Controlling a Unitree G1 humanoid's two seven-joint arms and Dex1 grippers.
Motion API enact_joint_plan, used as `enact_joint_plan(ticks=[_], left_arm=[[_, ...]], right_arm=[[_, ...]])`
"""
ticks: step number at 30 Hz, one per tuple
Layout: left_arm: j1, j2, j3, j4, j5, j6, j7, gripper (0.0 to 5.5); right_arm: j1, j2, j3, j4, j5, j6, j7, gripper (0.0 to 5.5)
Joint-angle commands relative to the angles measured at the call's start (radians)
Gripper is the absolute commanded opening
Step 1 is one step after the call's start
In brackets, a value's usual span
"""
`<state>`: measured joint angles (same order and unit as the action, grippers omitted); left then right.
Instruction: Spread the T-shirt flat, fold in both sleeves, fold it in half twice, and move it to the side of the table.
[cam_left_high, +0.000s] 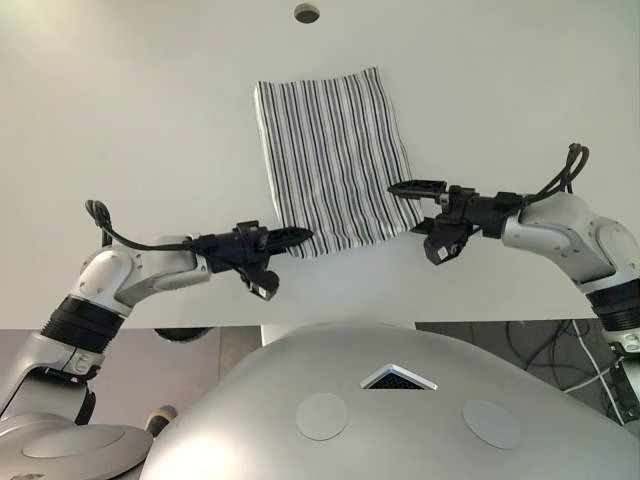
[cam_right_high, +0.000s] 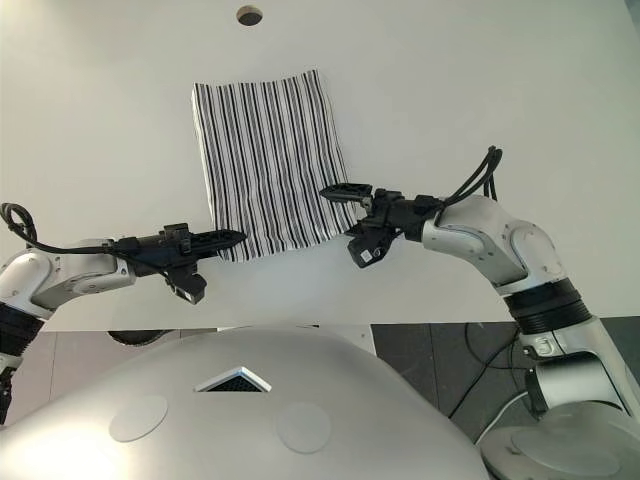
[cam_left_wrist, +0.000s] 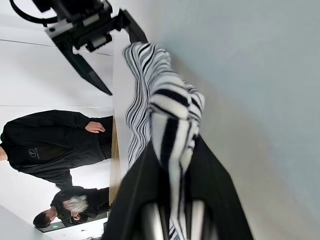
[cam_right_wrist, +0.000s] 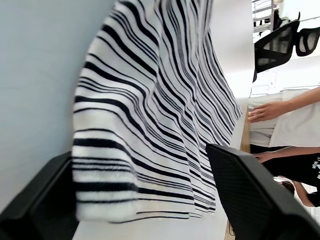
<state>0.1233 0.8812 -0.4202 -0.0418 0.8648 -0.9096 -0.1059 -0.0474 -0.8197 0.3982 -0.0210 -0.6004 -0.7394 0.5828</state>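
Note:
The black-and-white striped T-shirt (cam_left_high: 335, 150) lies folded into a narrow rectangle on the white table (cam_left_high: 120, 120), its far end flat. My left gripper (cam_left_high: 305, 236) is at the shirt's near left corner. In the left wrist view it (cam_left_wrist: 175, 170) is shut on a bunched fold of the striped cloth (cam_left_wrist: 170, 115), lifted slightly off the table. My right gripper (cam_left_high: 395, 187) is at the near right corner. In the right wrist view its fingers (cam_right_wrist: 260, 195) stand wide apart, and the cloth's corner (cam_right_wrist: 105, 190) hangs between them.
A round cable hole (cam_left_high: 307, 13) sits in the table beyond the shirt. The table's front edge (cam_left_high: 330, 322) runs just below both grippers. Bare tabletop stretches to the left and to the right (cam_left_high: 520, 90) of the shirt.

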Motion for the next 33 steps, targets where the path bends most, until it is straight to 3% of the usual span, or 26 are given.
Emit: enact_joint_plan(ticks=[1, 19, 27, 33], left_arm=[[0.059, 0.028, -0.053, 0.049, 0.068, 0.021, -0.076, 0.14], [0.050, 0.021, -0.030, 0.035, -0.028, 0.019, -0.084, 0.12], [0.091, 0.037, -0.003, -0.050, -0.182, 0.008, -0.138, 0.12], [0.220, 0.159, 0.009, -0.260, -0.609, 0.095, -0.302, 0.12]], right_arm=[[0.023, 0.005, 0.111, 0.127, -0.147, 0.020, 0.044, 3.95], [0.086, -0.022, 0.134, 0.040, 0.023, 0.075, 0.073, 0.14], [0.251, -0.159, 0.001, -0.158, 0.299, 0.254, 0.179, 0.08], [0.571, -0.327, -0.278, -0.438, 0.549, 0.373, 0.240, 0.08]])
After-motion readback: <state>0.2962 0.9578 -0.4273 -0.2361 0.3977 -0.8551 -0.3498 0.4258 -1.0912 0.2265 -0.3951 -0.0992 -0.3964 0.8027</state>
